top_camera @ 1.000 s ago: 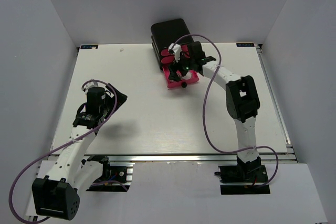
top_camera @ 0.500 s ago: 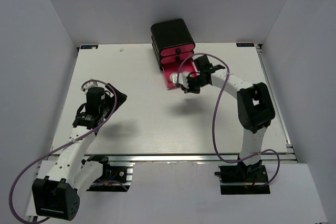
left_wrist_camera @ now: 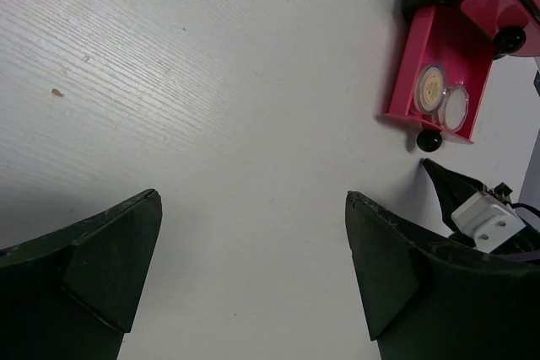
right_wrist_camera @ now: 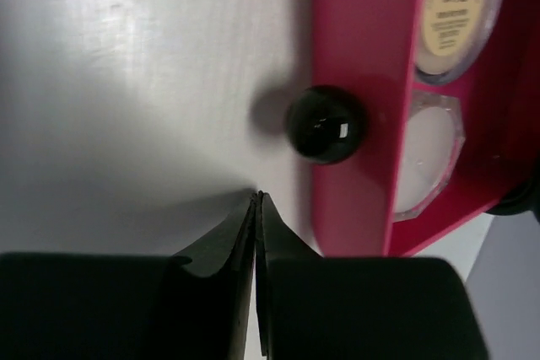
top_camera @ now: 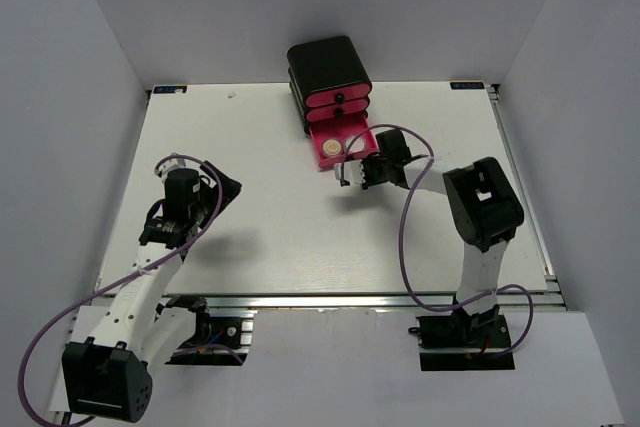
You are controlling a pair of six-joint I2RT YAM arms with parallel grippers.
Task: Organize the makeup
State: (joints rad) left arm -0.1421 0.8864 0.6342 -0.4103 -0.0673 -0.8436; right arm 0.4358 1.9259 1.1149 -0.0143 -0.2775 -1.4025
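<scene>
The black box [top_camera: 328, 67] stands at the back with its bottom pink drawer [top_camera: 332, 135] pulled out. Inside lie the makeup pieces that show: a round gold compact [right_wrist_camera: 456, 6] [left_wrist_camera: 431, 88] [top_camera: 355, 148] and a clear white-filled one [right_wrist_camera: 426, 166] [left_wrist_camera: 454, 106]. My right gripper [right_wrist_camera: 256, 200] [top_camera: 350, 173] is shut with nothing in it, low over the table just in front of the drawer's black knob [right_wrist_camera: 326, 124], not touching it. My left gripper [left_wrist_camera: 253, 200] [top_camera: 225, 190] hangs open over bare table at the left, holding nothing.
The two upper drawers [top_camera: 338, 99] of the box are closed. The table's white surface [top_camera: 270, 227] lies between the arms. The right arm's purple cable [top_camera: 405, 237] loops over the table beside its elbow.
My right gripper has shut and drawn back from above the open drawer to just in front of its knob. The gold compact now shows in the drawer. The left arm has not moved.
</scene>
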